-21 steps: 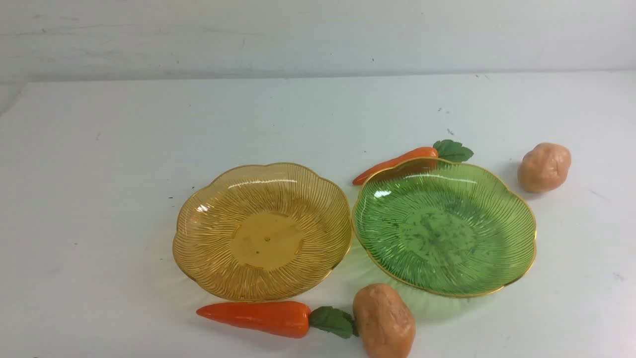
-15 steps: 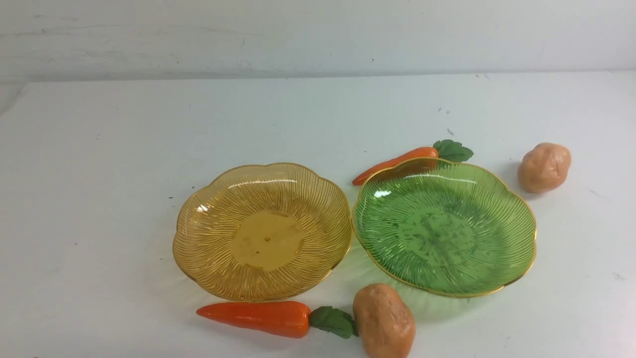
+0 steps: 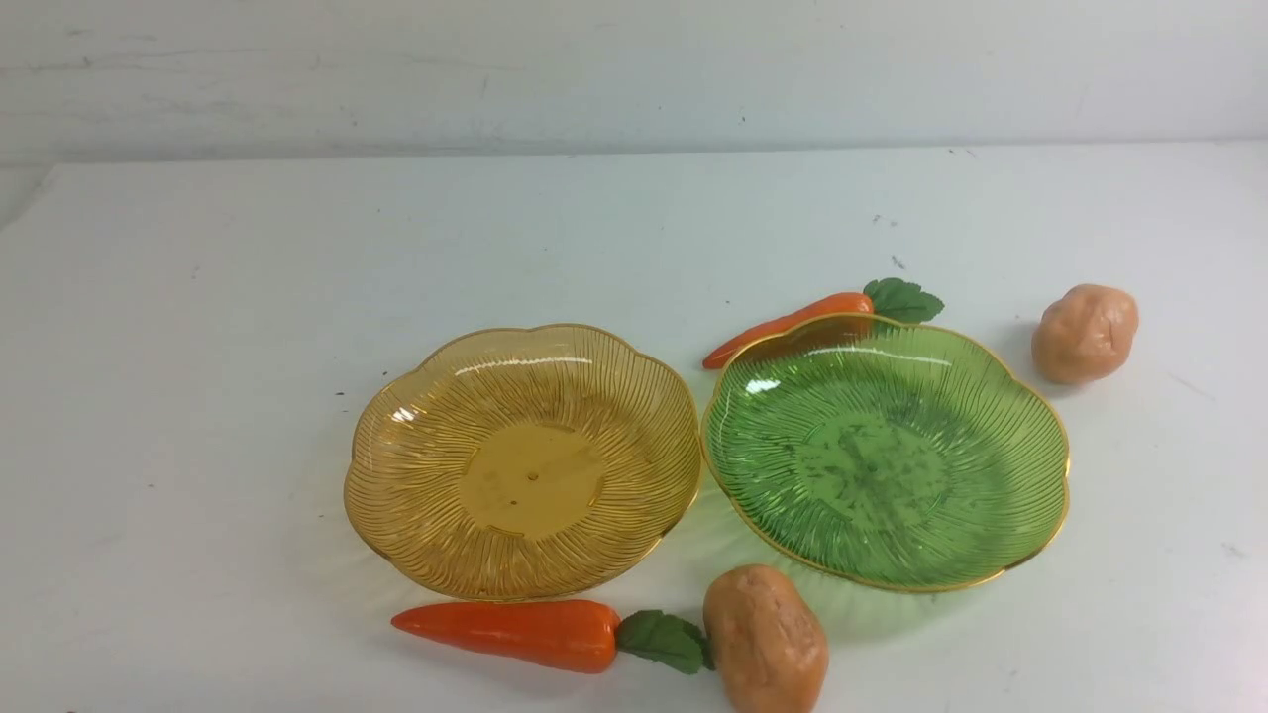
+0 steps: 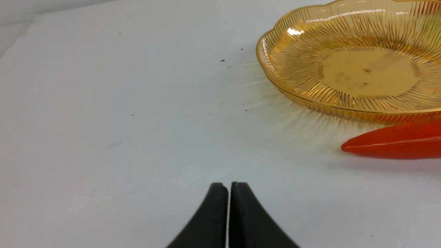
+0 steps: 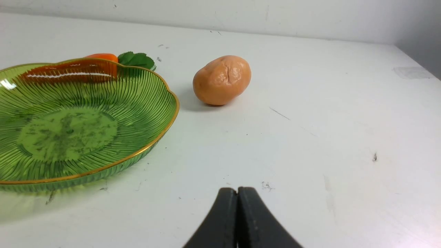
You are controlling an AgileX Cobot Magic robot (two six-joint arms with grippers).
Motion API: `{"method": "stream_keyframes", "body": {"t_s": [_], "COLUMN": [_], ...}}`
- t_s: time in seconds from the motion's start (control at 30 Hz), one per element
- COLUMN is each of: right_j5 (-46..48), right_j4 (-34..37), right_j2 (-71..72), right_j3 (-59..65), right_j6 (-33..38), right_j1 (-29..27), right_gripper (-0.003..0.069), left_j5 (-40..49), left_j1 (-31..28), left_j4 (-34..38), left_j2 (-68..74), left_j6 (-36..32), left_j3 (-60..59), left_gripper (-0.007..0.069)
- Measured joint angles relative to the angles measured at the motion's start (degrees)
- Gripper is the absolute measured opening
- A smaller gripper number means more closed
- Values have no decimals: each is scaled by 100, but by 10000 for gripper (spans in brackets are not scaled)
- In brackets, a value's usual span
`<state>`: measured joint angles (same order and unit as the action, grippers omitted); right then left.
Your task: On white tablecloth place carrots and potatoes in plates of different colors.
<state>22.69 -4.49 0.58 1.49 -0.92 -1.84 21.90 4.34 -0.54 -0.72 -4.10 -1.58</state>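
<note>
On the white tablecloth [image 3: 198,347] an empty amber-yellow plate [image 3: 523,460] stands left of an empty green plate [image 3: 885,451]. The thicker carrot [image 3: 510,632] lies in front of the amber plate, a potato [image 3: 765,639] just right of its leaves. The slimmer carrot [image 3: 788,325] lies behind the green plate's far rim. The second potato [image 3: 1085,333] sits far right. Neither gripper shows in the front view. My left gripper [image 4: 229,186] is shut and empty, short of the amber plate [image 4: 358,65] and the carrot tip [image 4: 389,142]. My right gripper [image 5: 237,191] is shut and empty, near the green plate [image 5: 69,124] and the potato [image 5: 221,80].
A pale wall [image 3: 634,69] runs along the table's far edge. Small dark specks [image 3: 892,259] mark the cloth behind the green plate. The table's left edge [image 3: 30,213] slants away at the far left.
</note>
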Motion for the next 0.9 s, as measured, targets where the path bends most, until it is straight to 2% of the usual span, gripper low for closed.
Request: {"method": "stream_keyframes", "body": {"t_s": [0.03, 0.13, 0.27, 0.33, 0.43, 0.5, 0.6, 0.73, 0.8, 0.9], "right_j5": [0, 0, 0, 0, 0, -93, -506, -1298, -1654, -2114], "right_j4": [0, 0, 0, 0, 0, 128, 672, 1792, 2446, 3262], "right_j2": [0, 0, 0, 0, 0, 0, 0, 0, 0, 0], "right_j3": [0, 0, 0, 0, 0, 0, 18, 29, 29, 29], "right_j6": [0, 0, 0, 0, 0, -44, -331, -966, -1233, -1580], "right_j1": [0, 0, 0, 0, 0, 0, 0, 0, 0, 0], "right_gripper": [-15, -15, -15, -15, -15, -15, -15, -15, -15, -15], "left_j5": [-17, -329, -1222, -2081, -3390, -3623, -3089, -1378, -782, 710], "left_j1": [0, 0, 0, 0, 0, 0, 0, 0, 0, 0], "left_j4": [54, 813, 2332, 3190, 3838, 3913, 3389, 2371, 2119, 1721], "left_j2": [0, 0, 0, 0, 0, 0, 68, 690, 1024, 1801], "left_j6": [25, 485, 1034, 1108, 1128, 1130, 1082, 960, 887, 542], "left_j3": [0, 0, 0, 0, 7, 225, 998, 2201, 2626, 3365], "left_gripper": [-3, -3, -3, -3, -3, -3, -3, -3, -3, -3]}}
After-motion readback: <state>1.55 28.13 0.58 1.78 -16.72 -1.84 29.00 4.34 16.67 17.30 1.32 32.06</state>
